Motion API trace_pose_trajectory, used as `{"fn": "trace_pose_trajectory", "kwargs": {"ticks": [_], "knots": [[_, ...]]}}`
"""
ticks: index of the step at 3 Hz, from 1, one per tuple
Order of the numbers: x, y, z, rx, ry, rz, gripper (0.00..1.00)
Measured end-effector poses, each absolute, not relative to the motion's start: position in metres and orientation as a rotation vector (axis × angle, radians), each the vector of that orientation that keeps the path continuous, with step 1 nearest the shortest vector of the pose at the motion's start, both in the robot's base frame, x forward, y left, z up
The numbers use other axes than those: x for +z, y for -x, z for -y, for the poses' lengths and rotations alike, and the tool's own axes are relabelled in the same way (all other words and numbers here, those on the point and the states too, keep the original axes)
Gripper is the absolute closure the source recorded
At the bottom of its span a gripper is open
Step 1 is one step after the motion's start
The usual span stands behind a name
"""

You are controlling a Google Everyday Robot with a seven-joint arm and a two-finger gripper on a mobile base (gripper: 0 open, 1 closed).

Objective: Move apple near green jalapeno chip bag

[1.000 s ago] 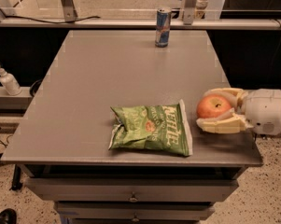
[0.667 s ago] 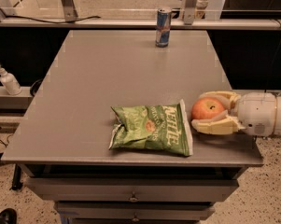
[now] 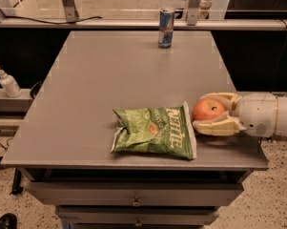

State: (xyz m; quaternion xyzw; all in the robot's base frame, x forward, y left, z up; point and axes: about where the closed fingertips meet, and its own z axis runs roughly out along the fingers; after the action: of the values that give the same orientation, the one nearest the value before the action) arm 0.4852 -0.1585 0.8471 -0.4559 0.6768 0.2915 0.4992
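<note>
The apple (image 3: 209, 109) is red-orange with a yellowish patch and sits on the grey table (image 3: 109, 80) near its right front edge. My gripper (image 3: 198, 112) reaches in from the right, its cream fingers (image 3: 218, 127) opening around the apple on both sides. The green jalapeno chip bag (image 3: 155, 132) lies flat and crinkled at the front of the table. Its white right edge is right next to the apple; I cannot tell if they touch.
A blue and silver drink can (image 3: 166, 27) stands at the table's far edge. A white pump bottle (image 3: 8, 82) sits on a ledge to the left. Drawers (image 3: 133, 202) are below the table front. The table's right edge runs just under my gripper.
My gripper has carried the apple a little to the left, closing the gap to the chip bag's right edge. The bag and can have not moved.
</note>
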Motion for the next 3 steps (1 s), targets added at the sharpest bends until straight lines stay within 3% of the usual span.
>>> {"fn": "trace_pose_trajectory", "kwargs": {"ticks": [2, 3], "knots": [[0.8463, -0.4860, 0.1572, 0.711, 1.096, -1.655, 0.12], [0.8453, -0.4873, 0.1529, 0.724, 1.091, -1.683, 0.00]]}}
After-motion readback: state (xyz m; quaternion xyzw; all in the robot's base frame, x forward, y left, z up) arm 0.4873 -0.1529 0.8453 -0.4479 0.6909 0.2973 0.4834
